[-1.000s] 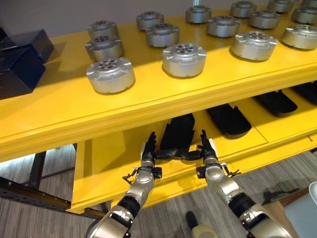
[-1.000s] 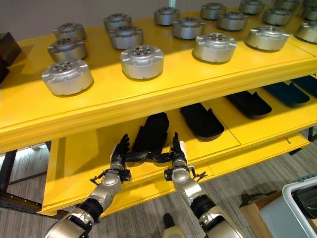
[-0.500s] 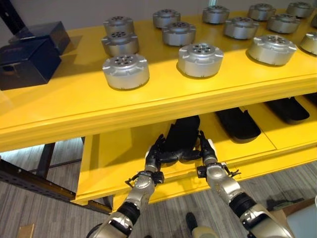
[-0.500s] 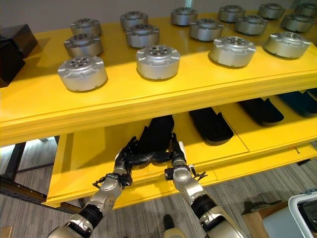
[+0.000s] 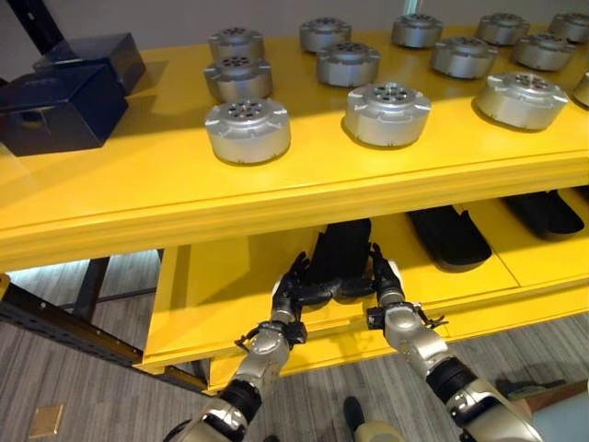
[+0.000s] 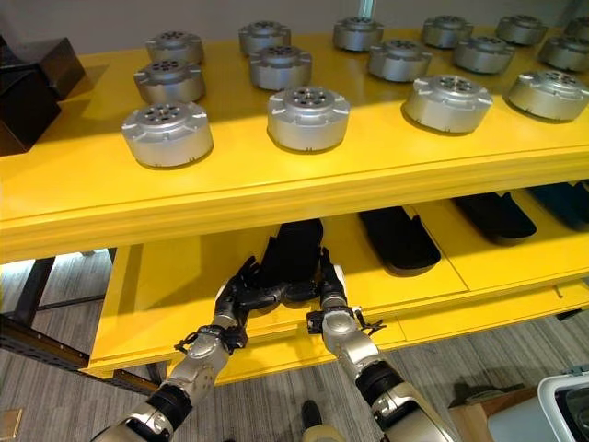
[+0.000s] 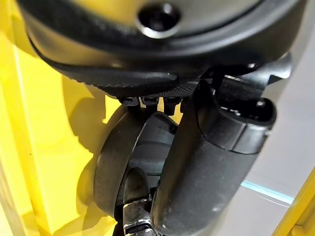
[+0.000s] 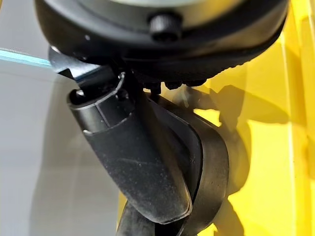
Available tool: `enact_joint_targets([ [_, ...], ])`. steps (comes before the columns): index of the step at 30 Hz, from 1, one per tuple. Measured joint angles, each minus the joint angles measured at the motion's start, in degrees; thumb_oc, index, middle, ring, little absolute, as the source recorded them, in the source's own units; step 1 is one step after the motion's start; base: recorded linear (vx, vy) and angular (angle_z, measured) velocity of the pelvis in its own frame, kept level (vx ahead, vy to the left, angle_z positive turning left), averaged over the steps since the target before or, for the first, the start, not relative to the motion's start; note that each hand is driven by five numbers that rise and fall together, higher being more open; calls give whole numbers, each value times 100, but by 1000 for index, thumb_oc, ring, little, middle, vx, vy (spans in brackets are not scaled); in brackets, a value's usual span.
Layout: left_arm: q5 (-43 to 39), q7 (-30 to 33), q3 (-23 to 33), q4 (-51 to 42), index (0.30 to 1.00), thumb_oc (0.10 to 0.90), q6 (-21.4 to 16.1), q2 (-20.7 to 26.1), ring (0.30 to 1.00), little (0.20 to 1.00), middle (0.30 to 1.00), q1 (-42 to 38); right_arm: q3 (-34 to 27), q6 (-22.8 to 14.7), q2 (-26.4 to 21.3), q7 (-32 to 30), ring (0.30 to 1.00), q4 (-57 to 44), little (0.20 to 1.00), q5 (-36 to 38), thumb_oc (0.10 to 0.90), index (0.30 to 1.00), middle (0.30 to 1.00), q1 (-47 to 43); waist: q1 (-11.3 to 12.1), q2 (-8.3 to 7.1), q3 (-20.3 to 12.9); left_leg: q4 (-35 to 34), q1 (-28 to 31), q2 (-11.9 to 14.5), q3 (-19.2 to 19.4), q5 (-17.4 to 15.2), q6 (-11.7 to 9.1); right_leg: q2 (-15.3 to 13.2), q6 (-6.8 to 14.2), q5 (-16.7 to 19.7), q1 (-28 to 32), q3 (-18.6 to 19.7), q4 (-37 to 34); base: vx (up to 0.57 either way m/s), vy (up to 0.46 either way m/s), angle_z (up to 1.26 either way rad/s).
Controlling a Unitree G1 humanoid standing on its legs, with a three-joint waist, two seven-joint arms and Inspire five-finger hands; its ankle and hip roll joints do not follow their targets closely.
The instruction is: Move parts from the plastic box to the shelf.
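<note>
Item: one long black part [image 5: 339, 258], laid lengthwise on the lower level of a yellow shelf [image 5: 184, 295], its far end hidden under the upper level. Its near end is between the two open hands. The left hand [image 5: 291, 293] is placed against the part's left near corner, fingers curled up along its side and thumb hooked across its near end; in the left wrist view the thumb [image 7: 206, 162] is seen lying over the part's rounded black edge [image 7: 110, 162], but this hand is open against the part. The right hand [image 5: 379, 276] is set at the part's right near corner, fingers raised along its side and thumb turned in across the near end; in the right wrist view the thumb [image 8: 133, 162] is pressed over the curved black rim [image 8: 211, 162], but this hand too is open against the part. Both thumbs are brought close together at the part's near end. Further stock on the lower level, right of the first part: a second black part [image 5: 448, 236] well apart from it, and a third [image 5: 543, 212] beyond that. Upper level, above the first part: round silver metal housings in rows, among them one [image 5: 248, 130] up and to the left and one [image 5: 387, 113] up and to the right, with more behind. Far left of the upper level: two dark blue boxes [image 5: 60, 103].
</note>
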Motion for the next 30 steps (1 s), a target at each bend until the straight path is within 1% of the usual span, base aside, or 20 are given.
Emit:
enact_joint_targets([
  [2, 9, 50, -27, 0, 1000, 900, -12, -36, 1000, 1000, 1000, 0, 5, 61, -70, 58, 1000, 0, 1000, -55, 900, 1000, 1000, -15, 42, 0, 0, 0, 1, 2, -21, 1, -1, 0, -2, -1, 11, -18, -1, 19, -23, 4],
  [4, 2, 90, -68, -4, 1000, 900, -26, -114, 1000, 1000, 1000, 25, 4, 126, -201, 198, 1000, 9, 1000, -111, 900, 1000, 1000, -33, 134, -4, -2, 1, -1, 5, -30, 9, -13, 2, -5, -3, 20, -39, 0, 27, -44, 6],
  [8, -7, 433, -172, -125, 1000, 900, 15, -180, 1000, 1000, 1000, 71, 5, 252, -248, 303, 1000, 54, 1000, -111, 900, 1000, 1000, -124, 156, -29, 2, 1, -10, 19, -108, 33, -45, 6, -9, -23, 57, -112, 1, 8, -60, 9],
  [14, -3, 489, -392, -441, 1000, 900, 169, -126, 1000, 1000, 1000, 194, 3, 342, -410, 479, 1000, 123, 1000, -110, 900, 1000, 1000, -176, 353, -166, 7, 1, -26, 69, -179, 59, -83, 51, -39, -47, 79, -197, 1, 9, -28, 8],
  [18, -6, 480, -392, -541, 1000, 900, 228, -113, 1000, 1000, 1000, 250, -1, 401, -429, 509, 1000, 123, 1000, -219, 900, 1000, 1000, -177, 418, -241, 8, 1, -32, 69, -184, 63, -91, 48, -37, -54, 80, -209, 1, 2, -2, 1],
  [23, -153, 398, -433, -679, 1000, 900, 347, -47, 1000, 1000, 1000, 285, -8, 430, -525, 736, 1000, 172, 1000, -359, 900, 1000, 1000, -248, 431, -277, 7, 2, -79, 66, -261, 70, -98, 37, -45, -57, 79, -300, 1, 8, 2, 9],
  [25, -232, 395, -443, -792, 1000, 900, 483, 25, 1000, 1000, 1000, 286, -7, 459, -527, 854, 1000, 286, 1000, -448, 900, 1000, 1000, -362, 433, -277, 8, 2, -82, 66, -270, 70, -99, 38, -65, -43, 79, -312, 1, 0, 0, 0],
  [30, -239, 299, -445, -816, 1000, 900, 519, 68, 1000, 1000, 1000, 300, 7, 511, -633, 1090, 1000, 288, 1000, -672, 900, 1000, 1000, -411, 442, -277, 8, 2, -84, 62, -283, 69, -98, 31, -63, -45, 87, -327, 2, 0, 0, 0],
])
